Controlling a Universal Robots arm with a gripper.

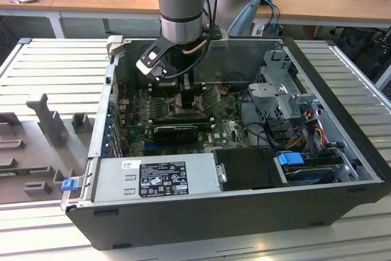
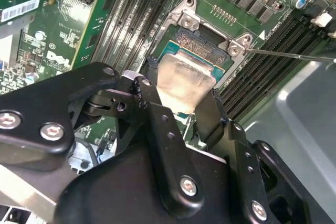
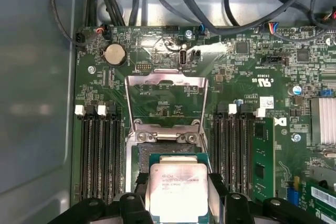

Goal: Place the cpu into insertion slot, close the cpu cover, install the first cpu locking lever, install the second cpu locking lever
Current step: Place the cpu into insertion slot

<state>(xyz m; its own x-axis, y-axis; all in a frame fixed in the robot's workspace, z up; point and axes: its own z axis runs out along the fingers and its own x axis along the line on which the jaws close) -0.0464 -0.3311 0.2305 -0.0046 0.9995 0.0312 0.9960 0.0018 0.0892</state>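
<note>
1. Fingers (image 3: 216, 187) of the gripper (image 3: 178, 195) are clenching the cpu (image 3: 178, 182) by two opposite edges in the first wrist view.
2. The cpu is hovering right over the insertion slot (image 3: 140, 158), silvery face up; whether it is touching the socket cannot be told.
3. The cpu cover (image 3: 167, 81) is sitting swung open beyond the slot, with green board showing through its window.
4. Dark print is running across the cpu face.
5. In the exterior view, a black-and-white label (image 1: 162, 178) is showing on the grey power supply (image 1: 116, 178) inside the open computer case (image 1: 201, 224).
</note>
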